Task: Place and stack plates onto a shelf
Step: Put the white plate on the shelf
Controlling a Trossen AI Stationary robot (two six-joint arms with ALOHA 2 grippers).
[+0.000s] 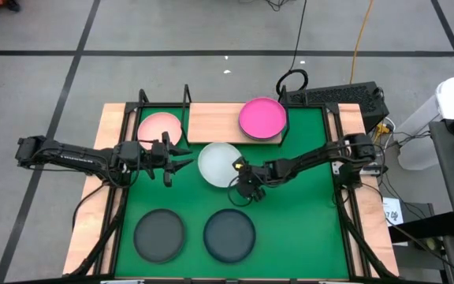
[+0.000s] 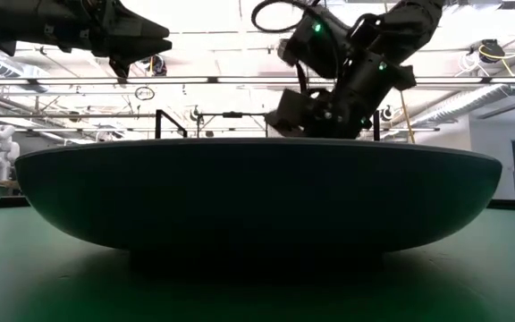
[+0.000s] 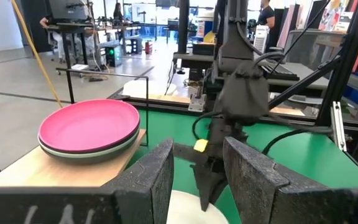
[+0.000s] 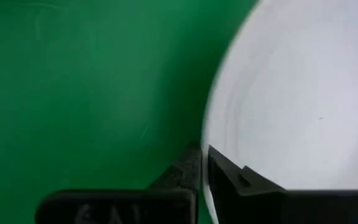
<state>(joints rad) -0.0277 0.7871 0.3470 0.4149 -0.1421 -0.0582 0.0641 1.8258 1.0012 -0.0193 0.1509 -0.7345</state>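
Pale plate (image 1: 216, 163) at frame centre of the high view, flat on the green mat (image 1: 306, 229), just below the shelf (image 1: 211, 122) and between the two arms. Gripped at its right rim by the right gripper (image 1: 239, 175): in the right wrist view, fingers nearly closed, one above and one below the white edge (image 4: 278, 112), only the plate's thickness between them. To the plate's left, the left gripper (image 1: 181, 160), part open and holding nothing, tips near the pale rim but apart from it; in the left wrist view, two broad dark fingers (image 3: 151, 177) well separated, the pale plate's edge (image 3: 185, 208) low between them, the right arm's gripper (image 3: 213, 174) straight ahead on that plate. Left of the shelf along the top of the mat, a light pink plate (image 1: 161, 128) on the mat; on the shelf, a hot pink plate (image 1: 262, 117) at its right end. Shown only by the left wrist view: a dark plate and a pale plate under the hot pink plate (image 3: 89, 127), a stack of three. Lower in the high view, two dark plates (image 1: 159, 235) (image 1: 228, 234) side by side near the mat's bottom edge. In the low view, one dark plate (image 2: 257, 201) filling the frame, both arms above it against the ceiling, the pale plate hidden behind it.
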